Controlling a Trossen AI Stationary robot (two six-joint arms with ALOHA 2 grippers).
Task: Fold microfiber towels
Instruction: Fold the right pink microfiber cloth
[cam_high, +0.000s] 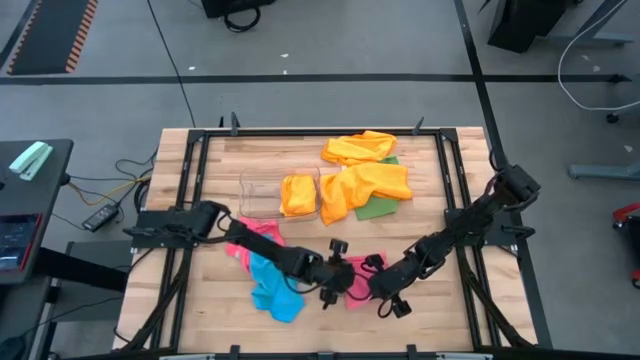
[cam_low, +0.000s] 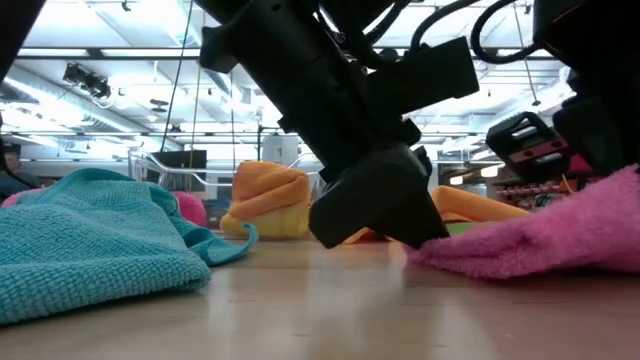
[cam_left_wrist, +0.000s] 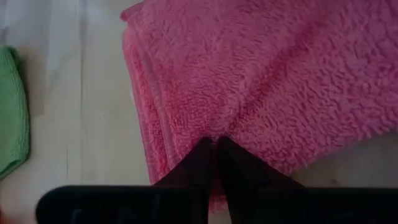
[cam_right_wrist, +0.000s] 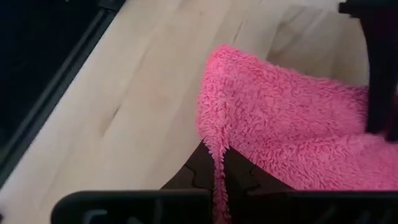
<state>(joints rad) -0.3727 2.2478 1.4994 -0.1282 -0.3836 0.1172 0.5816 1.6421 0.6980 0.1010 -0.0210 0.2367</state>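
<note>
Both grippers pinched shut on the fluffy pink microfiber towel (cam_high: 352, 278) near the tabletop's front edge: left gripper (cam_left_wrist: 214, 144), right gripper (cam_right_wrist: 214, 155). Mid-fold. 1 orange towel (cam_high: 298, 194) looks folded (others still crumpled).

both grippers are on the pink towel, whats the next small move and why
Probably lift the pinched edges slightly and carry them across to make a fold. The left gripper and right gripper are each shut on an edge of the pink towel, which lies low on the table near its front, so it looks gripped and ready to move.
</note>
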